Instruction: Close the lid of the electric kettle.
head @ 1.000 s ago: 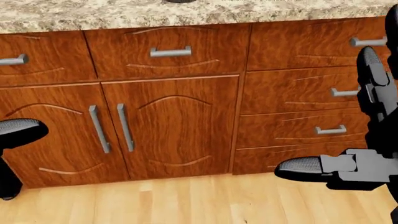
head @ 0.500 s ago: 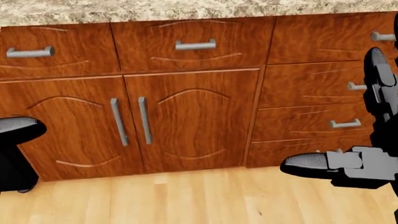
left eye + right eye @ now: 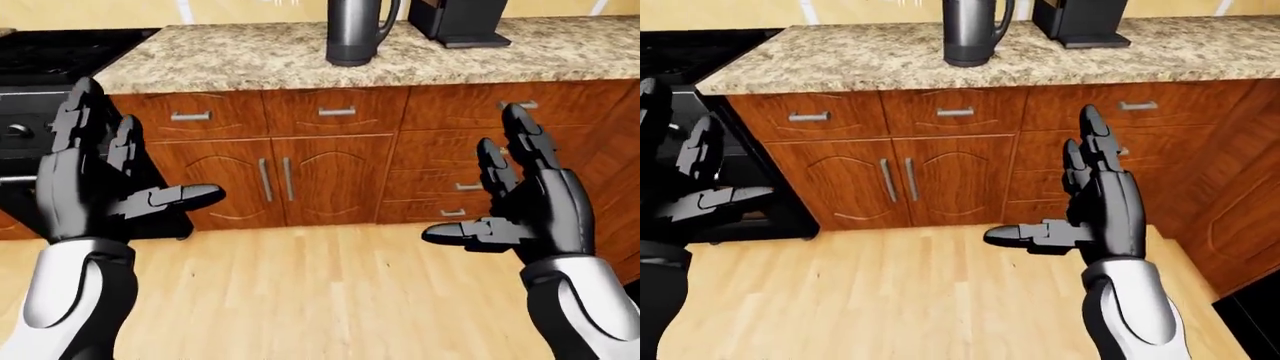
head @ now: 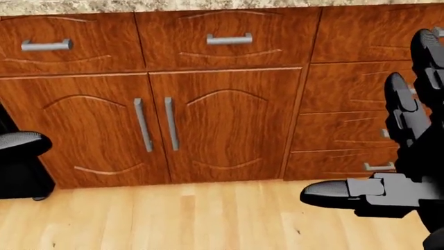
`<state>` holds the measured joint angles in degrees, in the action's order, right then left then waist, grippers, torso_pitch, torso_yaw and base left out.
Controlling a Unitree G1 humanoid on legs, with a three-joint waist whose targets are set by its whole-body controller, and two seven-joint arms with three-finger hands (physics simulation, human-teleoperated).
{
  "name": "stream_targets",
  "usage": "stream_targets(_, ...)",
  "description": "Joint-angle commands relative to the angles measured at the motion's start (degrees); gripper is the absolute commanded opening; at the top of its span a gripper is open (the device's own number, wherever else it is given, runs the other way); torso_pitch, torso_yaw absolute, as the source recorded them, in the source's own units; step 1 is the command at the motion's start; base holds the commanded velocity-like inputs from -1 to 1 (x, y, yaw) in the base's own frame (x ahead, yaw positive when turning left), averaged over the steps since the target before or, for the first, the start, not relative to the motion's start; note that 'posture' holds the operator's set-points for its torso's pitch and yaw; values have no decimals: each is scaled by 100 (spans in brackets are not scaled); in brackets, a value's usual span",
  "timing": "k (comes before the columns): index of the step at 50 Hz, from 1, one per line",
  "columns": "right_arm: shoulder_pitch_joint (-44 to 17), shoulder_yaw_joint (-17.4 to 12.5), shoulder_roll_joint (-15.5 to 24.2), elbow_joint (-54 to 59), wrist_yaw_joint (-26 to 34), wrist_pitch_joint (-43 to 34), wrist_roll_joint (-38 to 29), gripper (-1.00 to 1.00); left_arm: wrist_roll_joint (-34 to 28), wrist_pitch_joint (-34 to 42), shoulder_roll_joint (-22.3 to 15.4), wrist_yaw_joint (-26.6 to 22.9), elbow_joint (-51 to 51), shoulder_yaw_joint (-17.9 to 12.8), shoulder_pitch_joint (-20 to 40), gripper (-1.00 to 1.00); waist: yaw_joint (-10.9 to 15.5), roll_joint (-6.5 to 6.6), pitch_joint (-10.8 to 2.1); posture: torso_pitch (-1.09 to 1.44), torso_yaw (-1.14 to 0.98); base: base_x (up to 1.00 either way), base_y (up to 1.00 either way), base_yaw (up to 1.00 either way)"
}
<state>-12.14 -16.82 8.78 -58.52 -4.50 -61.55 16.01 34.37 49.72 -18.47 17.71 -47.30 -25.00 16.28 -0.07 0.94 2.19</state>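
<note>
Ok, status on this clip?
Left hand and right hand open, empty, raised. Electric kettle on the countertop, top cropped, lid unseen. Not yet within reach; floor between.

**Wood kitchen with a speckled stone top**

A granite-patterned counter (image 3: 260, 56) runs across the top of the eye views above reddish-brown wooden cabinets (image 3: 275, 176) with paired doors, drawers and grey bar handles (image 3: 337, 112). A black stove (image 3: 40, 82) stands at the left end. Pale wooden plank floor (image 3: 300, 285) fills the lower part, evenly lit
</note>
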Motion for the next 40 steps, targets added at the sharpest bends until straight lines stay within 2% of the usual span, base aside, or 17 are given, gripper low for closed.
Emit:
stream_targets(1, -92, -66, 69, -148, -64, 206, 49, 100, 14, -140, -59, -46, -161, -6, 126, 100, -9, 25, -102, 0, 0, 0, 0, 0)
stream_targets(9, -36, -16, 181, -148, -215, 291, 252, 100, -33, -154, -43, -85, -137, 10, 125, 100, 28, -48, -114, 0, 0, 0, 0, 0)
stream_targets(10, 4, 23, 166, -128, -175, 340, 161, 100, -21, -143, -45, -83, -137, -5, 133, 100, 26, -27, -274, 0, 0, 36, 0, 0)
stream_targets(11, 1, 20, 156, -142, -160, 326, 157, 100, 0, -130, -51, -77, -144, -25, 140, 100, 42, -40, -1, 0, 0, 51, 0, 0)
stream_targets(12, 0, 34, 163, -146, -165, 301, 143, 100, 11, -123, -53, -67, -153, -29, 140, 100, 45, -57, 163, 0, 0, 52, 0, 0)
stream_targets(15, 23, 45, 172, -148, -161, 300, 109, 100, 50, -104, -65, -42, -165, -50, 145, 100, 34, -222, 190, 0, 0, 51, 0, 0)
stream_targets(17, 59, 67, 125, -130, -85, 322, -10, 100, 33, -134, -62, -44, -156, -27, 127, 100, 62, -442, 86, 0, 0, 52, 0, 0)
stream_targets(18, 64, 78, 110, -128, -58, 323, -46, 100, 25, -147, -63, -50, -145, -24, 126, 100, 29, -323, 118, 0, 0, 52, 0, 0)
stream_targets(19, 60, 77, 96, -126, -40, 326, -68, 100, 34, -131, -64, -41, -155, -28, 132, 100, 83, -342, 147, 0, 0, 52, 0, 0)
stream_targets(21, 44, 55, 74, -146, -14, 292, -87, 100, -5, -170, -46, -61, -145, 5, 103, 100, 67, -369, 43, 0, 0, 51, 0, 0)
stream_targets(27, 29, 46, 16, -146, 79, 261, -222, 100, 51, -110, -60, -34, -174, -35, 135, 100, 6, -154, 26, 0, 0, 50, 0, 0)
stream_targets(30, 5, 37, 7, -144, 92, 243, -253, 100, 47, -125, -58, -32, -162, -20, 135, 100, -59, 78, -63, 0, 0, 34, 0, 0)
stream_targets(32, 16, 58, -2, -106, 113, 285, -293, 100, 33, -152, -60, -40, -122, -10, 146, 100, -63, 382, -187, 0, 0, 24, 0, 0)
stream_targets(33, -13, 31, -12, -134, 111, 223, -287, 100, 54, -123, -64, -24, -151, -23, 149, 100, 1, 244, -108, 0, 0, 21, 0, 0)
stream_targets(34, -6, 34, -13, -134, 125, 241, -298, 100, 64, -111, -68, -17, -162, -26, 150, 100, -30, 328, 14, 0, 0, 21, 0, 0)
stream_targets(37, 11, 59, -16, -137, 150, 255, -354, 100, 67, -131, -69, -25, -152, -33, 134, 100, 43, 260, -78, 0, 0, 21, 0, 0)
stream_targets(40, 30, 62, -33, -114, 177, 292, -390, 100, 75, -113, -70, -14, -163, -36, 143, 100, 83, 142, -58, 0, 0, 21, 0, 0)
